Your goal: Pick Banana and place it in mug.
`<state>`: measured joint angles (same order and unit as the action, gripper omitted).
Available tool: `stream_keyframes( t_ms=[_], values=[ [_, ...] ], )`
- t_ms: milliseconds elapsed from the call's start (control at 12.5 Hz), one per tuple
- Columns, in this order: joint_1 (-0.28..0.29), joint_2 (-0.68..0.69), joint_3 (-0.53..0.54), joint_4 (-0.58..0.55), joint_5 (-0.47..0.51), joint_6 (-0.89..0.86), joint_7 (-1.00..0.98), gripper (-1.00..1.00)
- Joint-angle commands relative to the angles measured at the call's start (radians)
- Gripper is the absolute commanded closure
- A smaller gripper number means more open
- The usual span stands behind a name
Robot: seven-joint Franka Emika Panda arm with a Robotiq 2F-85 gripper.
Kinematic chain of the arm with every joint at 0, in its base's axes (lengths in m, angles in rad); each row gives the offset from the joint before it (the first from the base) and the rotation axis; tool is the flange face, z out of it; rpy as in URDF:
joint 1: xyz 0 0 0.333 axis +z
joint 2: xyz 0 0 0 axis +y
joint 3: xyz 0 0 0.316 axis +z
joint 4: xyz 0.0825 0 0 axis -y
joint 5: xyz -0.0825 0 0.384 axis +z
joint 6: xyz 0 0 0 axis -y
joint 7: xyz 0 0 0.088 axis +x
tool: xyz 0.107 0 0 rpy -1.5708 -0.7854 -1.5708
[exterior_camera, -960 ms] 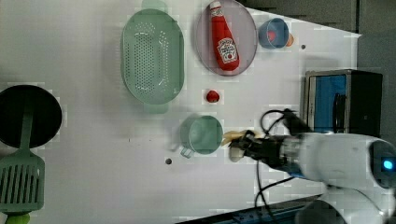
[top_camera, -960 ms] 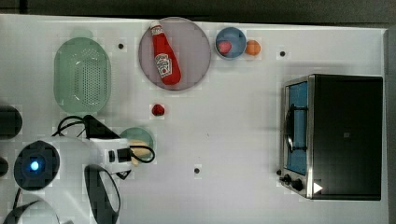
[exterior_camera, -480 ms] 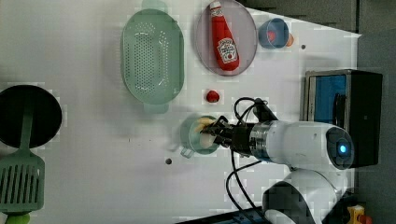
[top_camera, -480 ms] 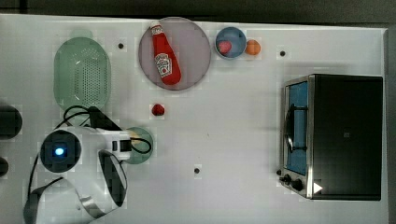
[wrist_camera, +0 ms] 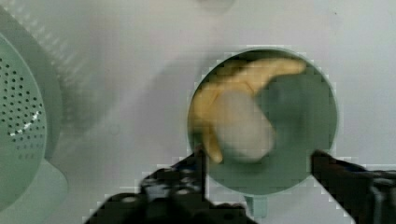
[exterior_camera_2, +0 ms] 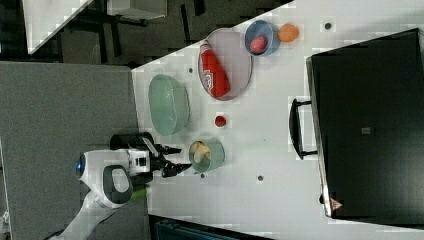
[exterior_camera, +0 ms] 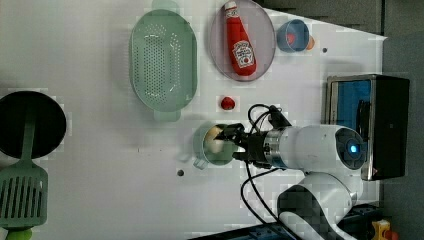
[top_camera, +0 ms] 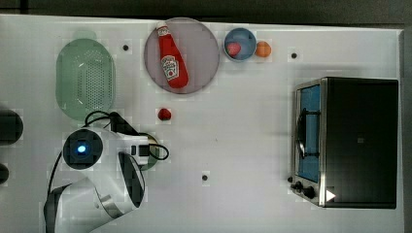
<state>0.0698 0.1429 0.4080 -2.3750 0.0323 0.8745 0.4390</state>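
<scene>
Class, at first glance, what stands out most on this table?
The white robot arm with its open gripper at the pale green mug, the banana lying inside. Then the red ketchup bottle on the plate, and the toaster oven at the top view's right.

A white bench (top_camera: 252,126) fills most of the top view, its surface evenly lit with only soft shadows. A dark strip (top_camera: 204,7) runs along the far edge in the top view. In the right view, a grey panel stands off the right view's left side of the bench, and beyond it stands what may be another white table (exterior_camera_2: 50,15) with dark legs.
</scene>
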Motion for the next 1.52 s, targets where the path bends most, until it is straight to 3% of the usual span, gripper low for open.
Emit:
stream_keyframes(
  t_ms=[80, 320, 1040, 1520],
  values=[
    [-0.003, -0.016, -0.003, 0.009, -0.005, 0.012, 0.025, -1.00],
    [-0.010, -0.074, -0.038, 0.030, -0.001, -0.026, 0.025, -1.00],
    [-0.034, -0.365, -0.352, 0.312, -0.002, -0.598, -0.207, -1.00],
    [-0.040, -0.427, -0.522, 0.392, -0.028, -0.712, -0.397, -1.00]
  ],
)
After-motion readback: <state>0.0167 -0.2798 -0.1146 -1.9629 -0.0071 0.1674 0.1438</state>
